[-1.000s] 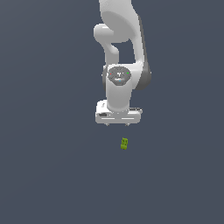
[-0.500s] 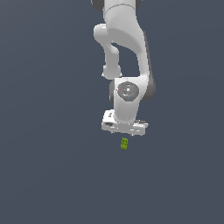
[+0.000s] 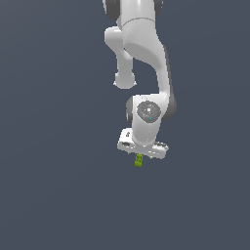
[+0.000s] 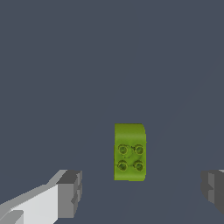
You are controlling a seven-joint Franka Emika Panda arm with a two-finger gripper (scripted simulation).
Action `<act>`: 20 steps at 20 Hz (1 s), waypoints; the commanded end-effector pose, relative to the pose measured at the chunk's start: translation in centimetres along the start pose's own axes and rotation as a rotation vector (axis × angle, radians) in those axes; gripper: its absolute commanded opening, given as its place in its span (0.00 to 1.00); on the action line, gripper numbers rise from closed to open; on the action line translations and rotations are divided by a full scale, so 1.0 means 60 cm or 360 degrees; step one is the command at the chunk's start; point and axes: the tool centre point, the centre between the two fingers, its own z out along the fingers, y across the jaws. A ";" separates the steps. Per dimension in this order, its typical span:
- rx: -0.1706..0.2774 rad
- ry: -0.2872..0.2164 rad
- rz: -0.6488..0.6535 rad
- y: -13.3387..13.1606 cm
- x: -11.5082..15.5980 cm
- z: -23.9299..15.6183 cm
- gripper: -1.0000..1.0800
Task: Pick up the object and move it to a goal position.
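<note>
Arm: the white Panda (image 3: pixel 141 53) is reaching down over the plain grey floor (image 3: pixel 49 185), its wrist hanging just above the object.
Gripper: the gripper (image 4: pixel 140 190) is standing spread wide, holding nothing.
Object: the lime-green block (image 4: pixel 129 152) is lying on the floor, studs up, roughly between the fingertips (image 4: pixel 70 192), untouched.
Progress: the grasp, lift and carry are all remaining; no goal marker is showing.
</note>
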 end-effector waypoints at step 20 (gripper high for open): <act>-0.0001 0.0004 0.0015 -0.002 0.002 0.087 0.96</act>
